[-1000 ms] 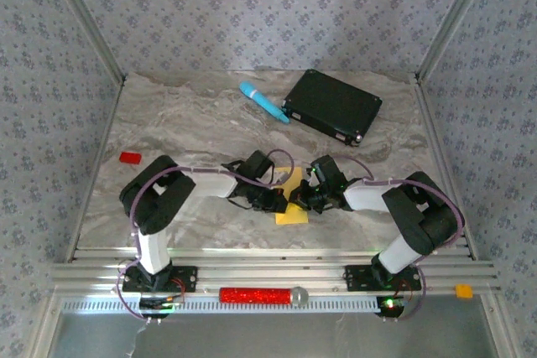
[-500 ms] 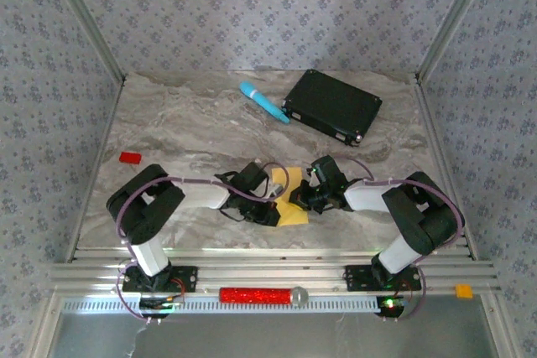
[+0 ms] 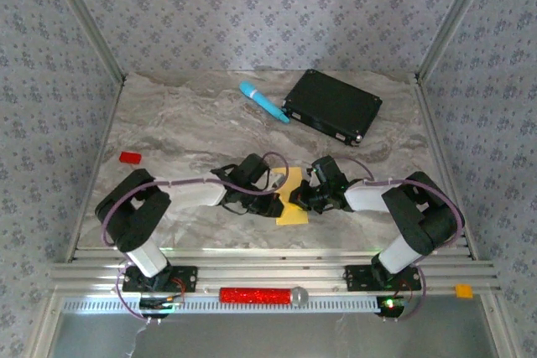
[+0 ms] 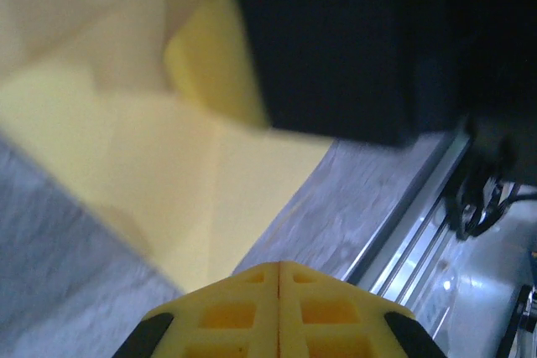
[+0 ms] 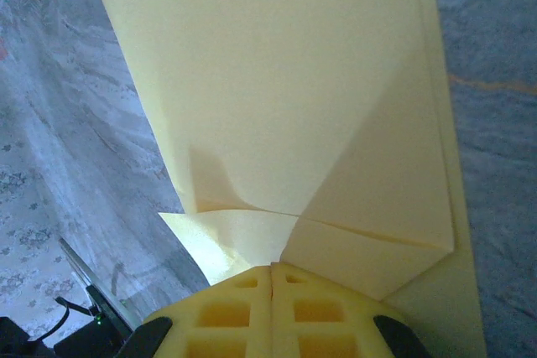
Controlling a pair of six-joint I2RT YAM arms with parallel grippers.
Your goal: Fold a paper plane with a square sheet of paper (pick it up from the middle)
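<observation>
Square sheet of paper (image 3: 292,214), part-folded, is located mid-width by the table's (image 3: 168,123) near edge. Left gripper (image 3: 273,205) and right gripper (image 3: 296,200) are close together at its sides. Judged light and floppy; best pinched at a folded edge.

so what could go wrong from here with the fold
The left gripper, shut, sits close beside the right gripper at the square sheet of paper, so they could bump. The right gripper seems to pinch only a curled flap of it; a pull may tear the paper or let it slip out.
</observation>
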